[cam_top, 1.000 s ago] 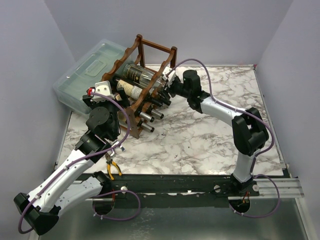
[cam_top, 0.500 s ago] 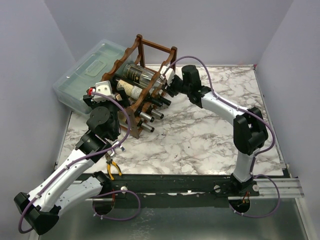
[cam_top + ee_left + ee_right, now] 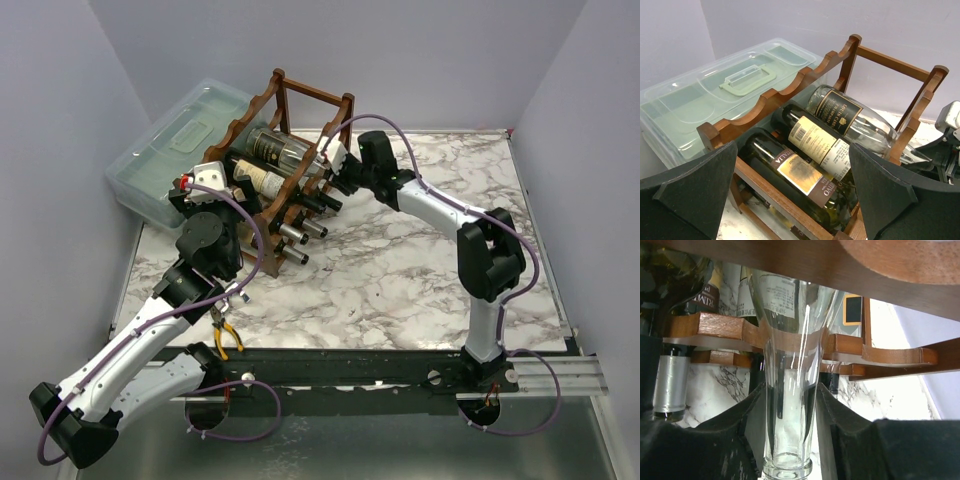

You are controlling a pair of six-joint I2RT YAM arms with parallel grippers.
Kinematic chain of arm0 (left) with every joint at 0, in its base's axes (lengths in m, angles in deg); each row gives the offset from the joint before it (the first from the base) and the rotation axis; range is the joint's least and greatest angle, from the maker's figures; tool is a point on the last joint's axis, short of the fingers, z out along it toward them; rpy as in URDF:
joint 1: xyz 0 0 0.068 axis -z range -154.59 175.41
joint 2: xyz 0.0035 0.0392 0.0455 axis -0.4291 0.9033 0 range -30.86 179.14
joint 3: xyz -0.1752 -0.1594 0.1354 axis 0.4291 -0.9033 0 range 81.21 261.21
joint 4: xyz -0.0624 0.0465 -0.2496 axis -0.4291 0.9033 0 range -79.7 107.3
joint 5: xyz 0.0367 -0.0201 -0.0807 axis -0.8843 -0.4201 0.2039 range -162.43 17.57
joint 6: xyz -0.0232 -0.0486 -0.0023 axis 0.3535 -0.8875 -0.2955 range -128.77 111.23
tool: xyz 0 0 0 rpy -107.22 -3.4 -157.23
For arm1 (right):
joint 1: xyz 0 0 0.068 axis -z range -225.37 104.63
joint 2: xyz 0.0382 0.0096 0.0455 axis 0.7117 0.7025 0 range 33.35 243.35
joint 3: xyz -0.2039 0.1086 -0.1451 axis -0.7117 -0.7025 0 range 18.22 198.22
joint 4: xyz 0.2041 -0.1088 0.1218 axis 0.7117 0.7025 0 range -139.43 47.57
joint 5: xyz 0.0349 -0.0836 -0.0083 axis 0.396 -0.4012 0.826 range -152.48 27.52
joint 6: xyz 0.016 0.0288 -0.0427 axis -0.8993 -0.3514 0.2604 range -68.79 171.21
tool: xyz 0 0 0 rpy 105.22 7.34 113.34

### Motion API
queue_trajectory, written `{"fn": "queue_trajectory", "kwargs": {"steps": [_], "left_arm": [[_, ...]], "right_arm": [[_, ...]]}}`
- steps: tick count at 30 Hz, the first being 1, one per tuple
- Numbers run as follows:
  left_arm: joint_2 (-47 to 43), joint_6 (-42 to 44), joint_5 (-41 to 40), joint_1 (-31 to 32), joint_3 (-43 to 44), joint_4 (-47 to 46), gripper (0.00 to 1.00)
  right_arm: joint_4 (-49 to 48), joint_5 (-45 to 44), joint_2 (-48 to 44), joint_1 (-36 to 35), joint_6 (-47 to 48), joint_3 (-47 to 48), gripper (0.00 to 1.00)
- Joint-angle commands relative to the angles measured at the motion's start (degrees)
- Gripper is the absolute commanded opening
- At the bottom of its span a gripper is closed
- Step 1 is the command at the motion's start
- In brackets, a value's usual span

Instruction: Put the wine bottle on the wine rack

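Note:
A clear glass wine bottle [image 3: 283, 149] with a dark label lies on the top tier of the reddish-brown wooden wine rack [image 3: 312, 96], its neck pointing right. My right gripper [image 3: 336, 162] is shut on that neck [image 3: 790, 390], with the fingers [image 3: 840, 425] pressing it from both sides just in front of the rack's scalloped rail [image 3: 720, 325]. My left gripper [image 3: 232, 183] is open and empty at the rack's left end. In the left wrist view the clear bottle [image 3: 860, 120] rests by the rack's end frame [image 3: 892, 57], beyond my left fingers [image 3: 695, 190].
Two dark labelled bottles [image 3: 820, 142] [image 3: 790, 170] lie beside the clear one on the top tier, and more bottle necks [image 3: 297, 235] stick out lower down. A translucent lidded plastic box [image 3: 170, 148] stands behind the rack. Yellow-handled pliers [image 3: 226, 338] lie near the left arm.
My right gripper has moved down a little and slightly sideways. The left arm has hardly moved.

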State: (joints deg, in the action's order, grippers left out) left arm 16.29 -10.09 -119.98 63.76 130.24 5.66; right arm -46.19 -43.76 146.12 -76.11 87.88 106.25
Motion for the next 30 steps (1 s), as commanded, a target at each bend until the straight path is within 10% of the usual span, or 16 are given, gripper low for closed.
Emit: {"fn": "queue_trajectory", "kwargs": {"steps": [1, 8, 24, 30], "left_arm": [[0.2, -0.4, 0.4, -0.2, -0.6, -0.7, 0.94], [0.3, -0.3, 0.2, -0.2, -0.7, -0.7, 0.94], [0.2, 0.1, -0.3, -0.3, -0.7, -0.8, 0.94], [0.0, 0.3, -0.5, -0.3, -0.7, -1.0, 0.94]], "right_arm": [[0.3, -0.2, 1.5, 0.2, 0.8, 1.3, 0.32], [-2.3, 0.9, 3.1, 0.4, 3.4, 0.4, 0.00], [-12.7, 2.9, 6.3, 0.5, 3.5, -0.2, 0.00], [-15.1, 2.0, 6.5, 0.5, 0.7, -0.7, 0.38]]}}
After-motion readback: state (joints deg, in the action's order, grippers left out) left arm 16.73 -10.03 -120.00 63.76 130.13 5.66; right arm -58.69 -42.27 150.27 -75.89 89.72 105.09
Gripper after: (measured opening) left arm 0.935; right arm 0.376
